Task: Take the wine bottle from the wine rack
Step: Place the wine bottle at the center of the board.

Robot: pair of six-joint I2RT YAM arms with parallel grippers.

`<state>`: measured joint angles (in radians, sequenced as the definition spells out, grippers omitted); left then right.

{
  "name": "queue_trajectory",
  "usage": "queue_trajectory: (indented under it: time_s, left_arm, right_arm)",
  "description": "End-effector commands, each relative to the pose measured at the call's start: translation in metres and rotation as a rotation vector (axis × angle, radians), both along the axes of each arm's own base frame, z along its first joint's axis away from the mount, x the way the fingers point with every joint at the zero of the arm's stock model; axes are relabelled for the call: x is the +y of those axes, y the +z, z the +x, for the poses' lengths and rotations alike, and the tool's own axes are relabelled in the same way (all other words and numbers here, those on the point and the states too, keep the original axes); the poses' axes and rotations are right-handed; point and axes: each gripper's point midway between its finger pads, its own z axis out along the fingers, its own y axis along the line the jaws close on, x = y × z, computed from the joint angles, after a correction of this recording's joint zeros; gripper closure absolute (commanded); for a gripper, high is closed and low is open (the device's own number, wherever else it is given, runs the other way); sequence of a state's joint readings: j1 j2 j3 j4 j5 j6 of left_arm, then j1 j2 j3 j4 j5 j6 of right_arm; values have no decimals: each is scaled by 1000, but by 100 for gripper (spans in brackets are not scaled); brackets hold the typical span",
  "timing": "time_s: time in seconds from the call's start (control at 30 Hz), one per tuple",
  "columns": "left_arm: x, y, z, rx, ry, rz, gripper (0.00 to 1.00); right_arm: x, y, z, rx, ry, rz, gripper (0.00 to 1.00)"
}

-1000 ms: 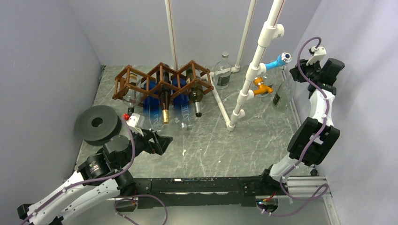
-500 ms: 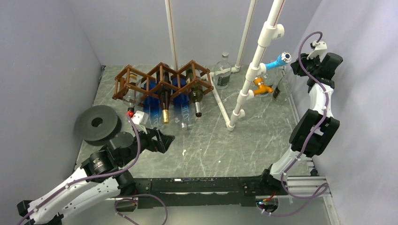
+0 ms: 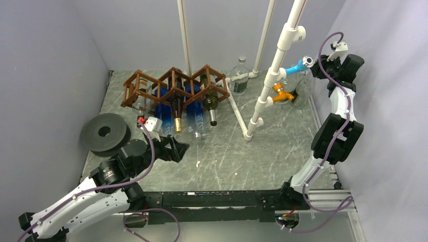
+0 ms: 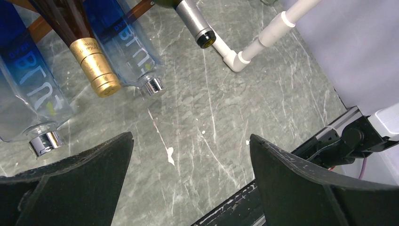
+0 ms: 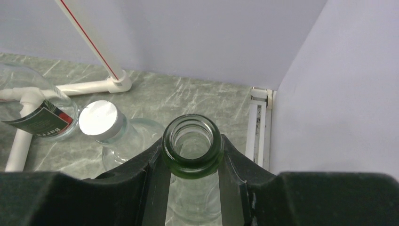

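The brown wooden wine rack [image 3: 174, 85] stands at the back left with bottles lying in its cells. A dark wine bottle with gold foil [image 3: 177, 113] [image 4: 94, 70], a green one with a grey capsule [image 3: 211, 108] [image 4: 193, 21] and blue bottles [image 3: 164, 118] [image 4: 127, 47] poke out of its front. My left gripper [image 3: 181, 150] [image 4: 190, 136] hangs open over bare table just in front of those necks, holding nothing. At the back right, my right gripper [image 3: 315, 70] [image 5: 192, 141] is shut on the neck of an upright green-mouthed glass bottle [image 3: 302, 93] [image 5: 193, 167].
A white pipe frame [image 3: 262, 96] with blue and orange taps stands between rack and right arm. A clear bottle [image 3: 239, 78] stands at the back. A silver-capped bottle [image 5: 99, 120] stands beside the held one. A grey disc [image 3: 105, 132] sits left. The right wall is close.
My left arm has barely moved, still open. My right arm has shifted forward with the green-mouthed bottle in its grip.
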<state>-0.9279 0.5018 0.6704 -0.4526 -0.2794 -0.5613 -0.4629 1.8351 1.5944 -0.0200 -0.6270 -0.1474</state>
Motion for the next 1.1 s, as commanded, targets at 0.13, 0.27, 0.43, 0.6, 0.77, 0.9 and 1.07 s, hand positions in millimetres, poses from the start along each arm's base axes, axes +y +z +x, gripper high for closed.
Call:
queue_trajectory:
  time_s: [0.13,0.27,0.43,0.6,0.77,0.9,1.07]
  left_arm:
    - [-4,31,9,-65,16,-42,1]
    - [-5,33,10,-67,15,-43,1]
    - [-5,33,9,-68,12,-45,1]
    - [-5,35,8,-71,7,-51,1]
    - [-4,37,6,-73,4,-64,0]
    - [-3,36,4,-70,2,-73,0]
    - [-2,36,2,-66,0,-91,0]
  right_arm:
    - [5,102,12,-290,33,-117,98]
    - [6,95,12,-275,38,-119,92]
    - [8,86,9,-254,44,-113,83]
    - [12,88,6,-252,55,-110,69]
    - [12,90,3,-250,52,-109,53]
    - [12,92,0,-252,50,-110,41]
    - [15,97,-3,-254,52,-108,30]
